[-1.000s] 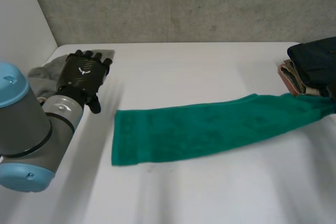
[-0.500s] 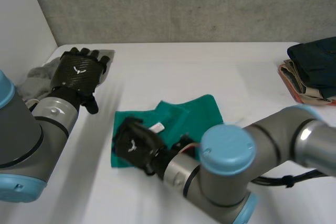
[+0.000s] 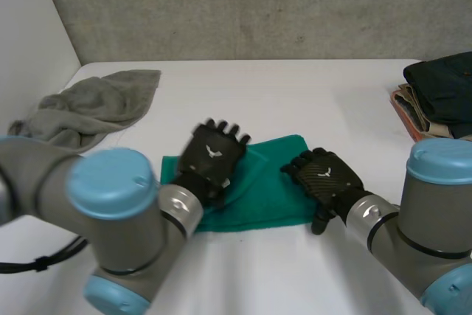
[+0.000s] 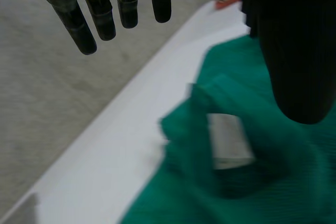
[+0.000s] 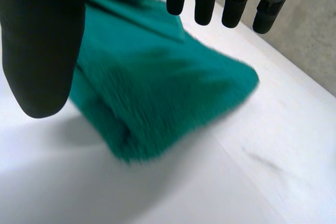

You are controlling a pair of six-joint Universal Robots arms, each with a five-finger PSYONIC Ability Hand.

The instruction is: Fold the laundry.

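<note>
The folded towel [image 3: 269, 182] lies with its long axis left to right; its white label [image 4: 228, 139] has no readable writing. The left hand [image 3: 212, 154] and right hand [image 3: 328, 178] have straight, spread fingers and hold nothing.

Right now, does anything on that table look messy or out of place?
Yes. The grey towel lies crumpled and unfolded at the far left corner of the table. The green towel is folded unevenly, its layers askew and its white label showing.
</note>
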